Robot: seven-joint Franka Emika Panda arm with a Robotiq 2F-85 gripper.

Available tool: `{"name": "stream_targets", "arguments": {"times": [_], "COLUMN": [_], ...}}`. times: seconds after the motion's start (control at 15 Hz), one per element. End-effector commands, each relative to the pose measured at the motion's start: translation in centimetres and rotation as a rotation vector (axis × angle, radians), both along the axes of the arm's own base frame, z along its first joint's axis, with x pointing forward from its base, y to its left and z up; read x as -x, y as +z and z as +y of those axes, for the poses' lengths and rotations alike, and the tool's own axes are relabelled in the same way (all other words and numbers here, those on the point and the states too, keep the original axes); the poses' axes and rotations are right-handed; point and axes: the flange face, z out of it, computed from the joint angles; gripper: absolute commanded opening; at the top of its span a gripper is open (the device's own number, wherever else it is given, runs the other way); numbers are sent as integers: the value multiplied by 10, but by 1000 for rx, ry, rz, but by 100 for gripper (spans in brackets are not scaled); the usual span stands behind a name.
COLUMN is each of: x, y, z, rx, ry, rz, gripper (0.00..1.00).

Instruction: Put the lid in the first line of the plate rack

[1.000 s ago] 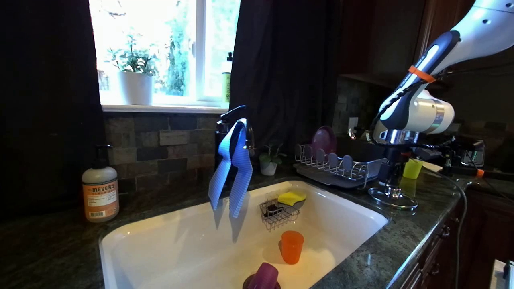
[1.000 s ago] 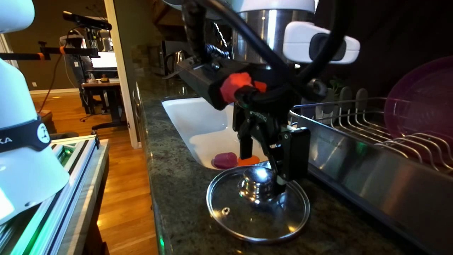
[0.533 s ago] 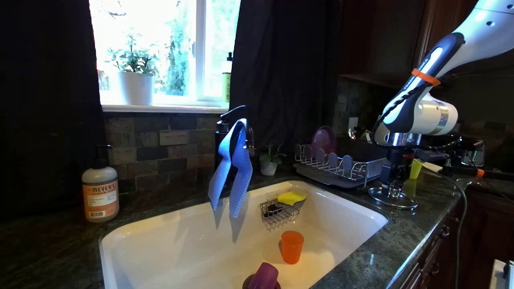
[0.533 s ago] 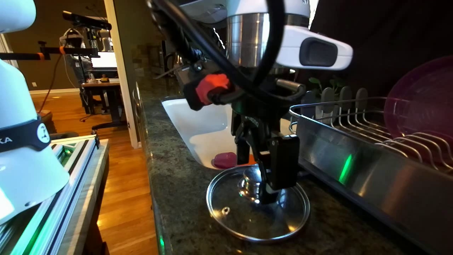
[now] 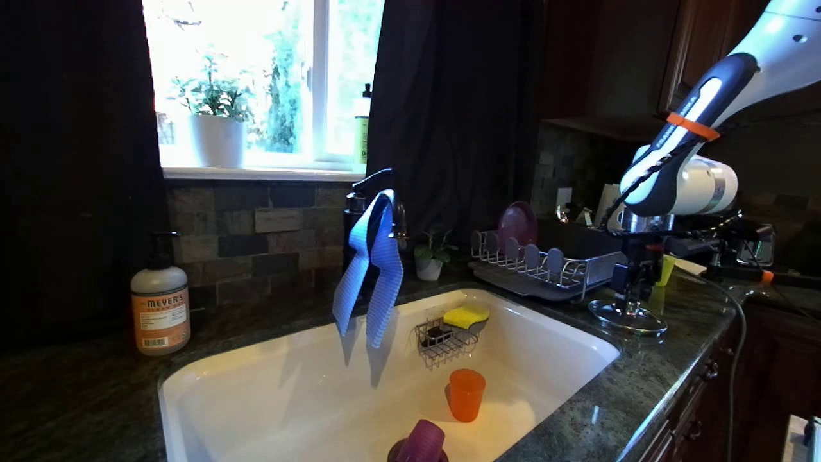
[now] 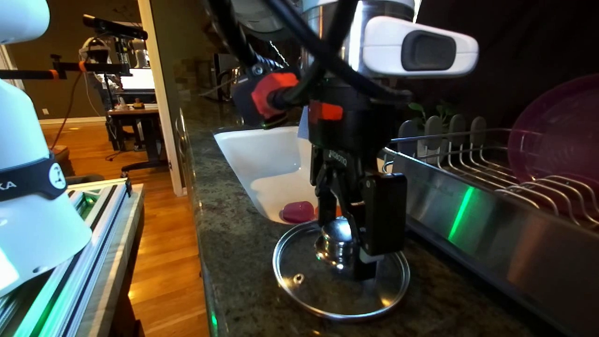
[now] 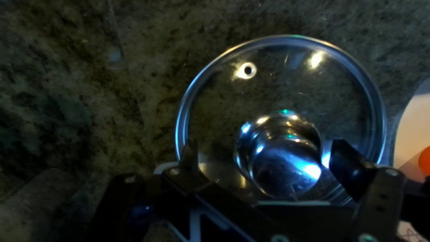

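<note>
While I have the gripper (image 7: 264,153) down over the lid (image 6: 330,283), its fingers (image 7: 351,168) stand wide apart, one on either side of the silvery knob (image 7: 285,164). The wrist view gives me a gap on both sides, the knob sitting closer to one finger than the other. Whether a finger touches the lid, I cannot tell. The lid lies flat on the dark counter (image 6: 229,234), knob up, just beside the rack (image 6: 491,229) and near the sink (image 6: 276,157). In an exterior view I see a purple plate (image 5: 518,222) standing in the rack, and an orange cup (image 5: 467,396) and a purple cup (image 5: 423,441) in the sink.
</note>
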Motion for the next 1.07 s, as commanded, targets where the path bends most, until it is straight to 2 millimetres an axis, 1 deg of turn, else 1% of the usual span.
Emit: {"name": "stream_targets", "arguments": {"times": [0.0, 0.27, 0.33, 0.47, 0.53, 0.73, 0.8, 0.87, 1.0], "x": [1, -2, -2, 1, 4, 9, 11, 12, 16], "y": [1, 2, 2, 3, 4, 4, 4, 3, 2], "z": [0, 1, 2, 8, 13, 21, 23, 23, 22], "rx": [23, 22, 22, -9, -26, -61, -66, -62, -54], "ry": [0, 17, 18, 58, 90, 160, 168, 171, 149], "rz": [-12, -42, -45, -52, -59, -74, -73, -69, -59], "gripper": [98, 93, 89, 89, 90, 100, 98, 100, 99]}}
